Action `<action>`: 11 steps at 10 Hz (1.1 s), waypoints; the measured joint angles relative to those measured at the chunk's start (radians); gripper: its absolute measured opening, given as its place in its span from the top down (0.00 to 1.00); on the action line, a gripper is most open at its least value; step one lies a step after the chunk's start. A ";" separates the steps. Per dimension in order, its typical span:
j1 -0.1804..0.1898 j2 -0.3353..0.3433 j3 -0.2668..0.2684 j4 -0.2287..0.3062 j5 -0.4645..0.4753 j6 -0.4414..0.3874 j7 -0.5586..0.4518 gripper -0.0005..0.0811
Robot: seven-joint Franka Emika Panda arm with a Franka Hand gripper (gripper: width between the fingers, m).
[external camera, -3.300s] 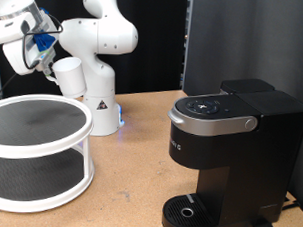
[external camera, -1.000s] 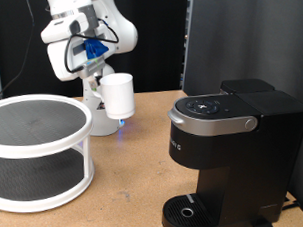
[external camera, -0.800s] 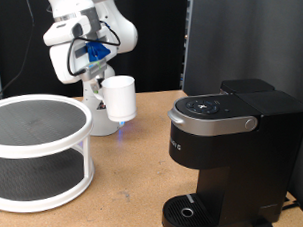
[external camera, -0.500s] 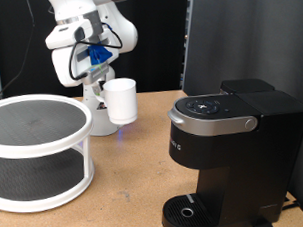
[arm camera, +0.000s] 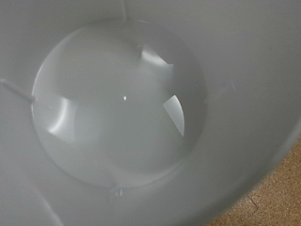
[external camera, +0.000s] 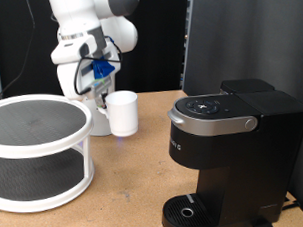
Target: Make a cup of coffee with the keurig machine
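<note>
Nearest, at exterior view's bottom right: keurig machine [external camera: 230, 146] on desk [external camera: 129, 188], lid down, round drip base bare, waiting for mug. Left: two-tier white round shelf [external camera: 38, 150]. Further back: pincer [external camera: 101, 80] clamped on cup [external camera: 122, 111] handle, cup upright, mouth up, empty inside, well apart from machine.

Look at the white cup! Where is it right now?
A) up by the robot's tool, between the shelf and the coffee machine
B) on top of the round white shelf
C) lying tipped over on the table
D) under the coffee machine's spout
A: the cup hangs upright at the tool, with the round shelf on one side and the keurig machine on the other.
</note>
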 joint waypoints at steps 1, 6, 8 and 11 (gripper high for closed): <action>0.006 0.021 0.002 -0.022 0.000 0.053 0.000 0.91; 0.052 0.205 0.008 -0.040 0.043 0.268 0.001 0.91; 0.073 0.281 0.007 -0.039 0.087 0.344 -0.027 0.91; 0.094 0.384 0.007 -0.032 0.174 0.432 -0.100 0.91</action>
